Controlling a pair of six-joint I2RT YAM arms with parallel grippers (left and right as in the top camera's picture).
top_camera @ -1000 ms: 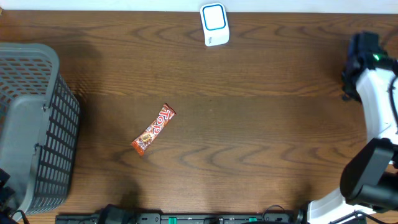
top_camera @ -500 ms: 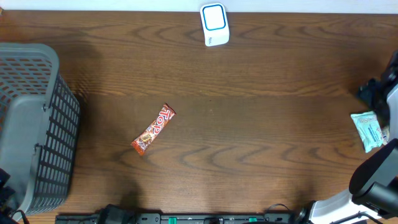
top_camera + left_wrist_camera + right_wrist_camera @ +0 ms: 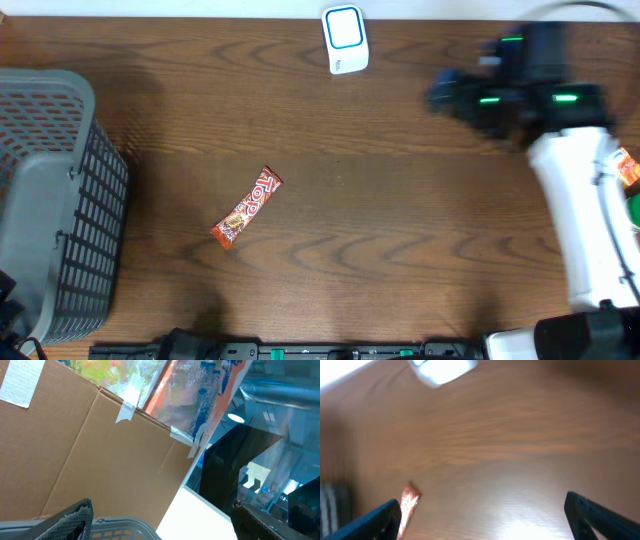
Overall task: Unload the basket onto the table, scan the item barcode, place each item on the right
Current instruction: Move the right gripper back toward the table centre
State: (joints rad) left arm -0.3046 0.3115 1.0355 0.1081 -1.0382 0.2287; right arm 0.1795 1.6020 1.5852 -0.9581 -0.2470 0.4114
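So the candy bar [image 3: 247, 207] was just lying flat on the wooden table [image 3: 400, 220], orange-red wrapper with the printed side up, angled diagonally, sitting left of centre. It was a fair way off from the grey mesh basket [image 3: 95, 210] on the left edge and well apart from the little white scanner [image 3: 345, 40] up at the far edge; neither arm was touching it. Couldn't spot a barcode on the side facing up. The right gripper [image 3: 482, 500] was hovering over the table to the right of the scanner, pretty blurry from overhead, and its wrist view had both fingers [image 3: 380, 519] spread wide apart with only tabletop between them, the bar showing low down by the left finger. The white right arm [image 3: 585, 210] ran down the right side, with an orange packet [image 3: 627, 168] peeking out beside it. The left gripper [image 3: 161, 510] was also splayed open, pointed up at a taped cardboard box [image 3: 90, 450], with the basket rim just under it.
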